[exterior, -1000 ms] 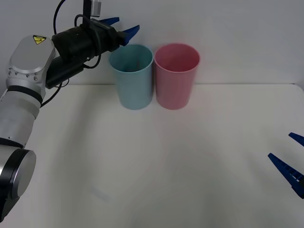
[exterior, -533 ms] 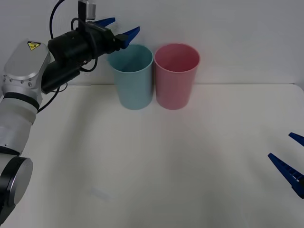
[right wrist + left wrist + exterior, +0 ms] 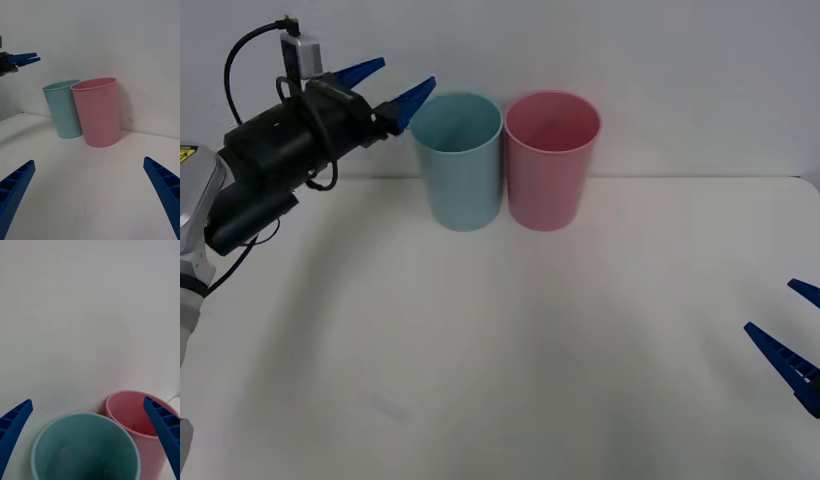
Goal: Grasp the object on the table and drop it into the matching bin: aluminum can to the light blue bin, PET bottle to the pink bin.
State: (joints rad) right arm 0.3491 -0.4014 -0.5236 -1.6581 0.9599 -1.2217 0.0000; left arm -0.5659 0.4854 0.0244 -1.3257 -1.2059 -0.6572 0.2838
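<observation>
The light blue bin and the pink bin stand side by side, touching, at the back of the white table. My left gripper hangs open and empty just left of the light blue bin's rim, well above rim height. From its wrist I look down on the light blue bin and the pink bin. The aluminum can is out of view. My right gripper waits open low at the table's right edge, facing both bins.
A plain white wall rises right behind the bins. The tabletop in front of the bins is bare white. The left gripper also appears in the right wrist view, above and beside the light blue bin.
My left arm has pulled back to the left, away from over the light blue bin, with its gripper open throughout. The right arm has stayed still.
</observation>
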